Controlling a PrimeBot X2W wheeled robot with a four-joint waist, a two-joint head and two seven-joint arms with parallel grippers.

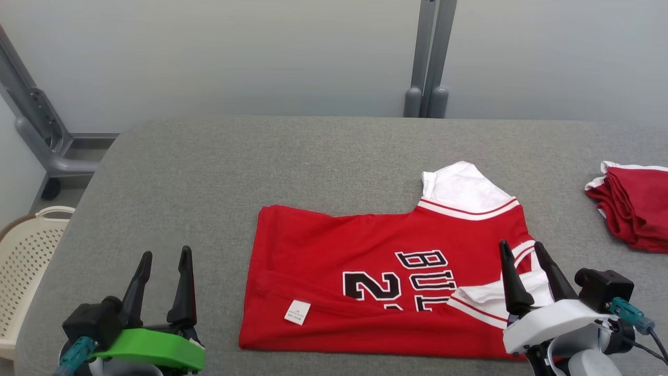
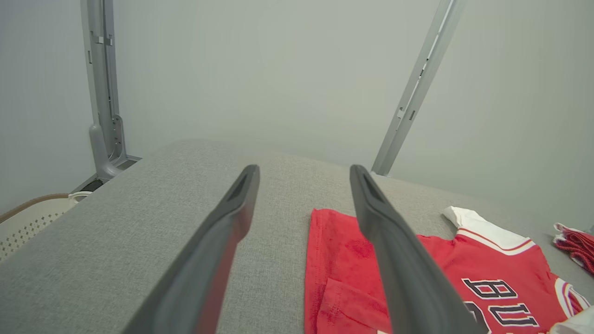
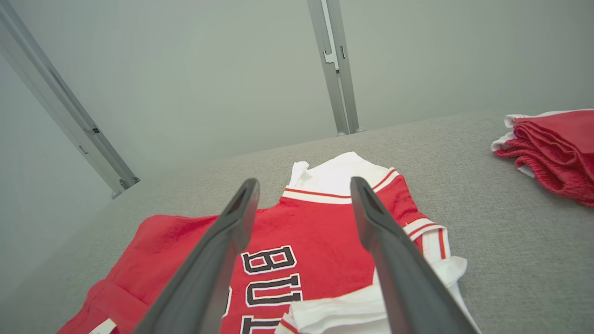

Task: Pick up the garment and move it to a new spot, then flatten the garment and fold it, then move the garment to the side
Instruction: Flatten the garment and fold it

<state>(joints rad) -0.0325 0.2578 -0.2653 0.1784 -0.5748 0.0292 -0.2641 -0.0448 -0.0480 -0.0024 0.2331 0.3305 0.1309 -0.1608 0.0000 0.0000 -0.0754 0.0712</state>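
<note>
— So, how are the jaws standing?
— Both are gaping, gripping nothing. The left gripper (image 1: pixel 166 251) is hanging over bare table (image 1: pixel 209 172); the right gripper (image 1: pixel 520 244) is hanging over the jersey (image 1: pixel 365 245).
— Which way is it lying?
— Flat at mid-table, long axis running left to right, collar pointing toward the robot's right.
— Views differing?
— The head view is catching a white label (image 1: pixel 297 312) and a basket (image 1: pixel 26 261); the right wrist view is bringing a folded red pile (image 3: pixel 557 148) close.

Red jersey (image 1: pixel 376 250) flat on table
</note>
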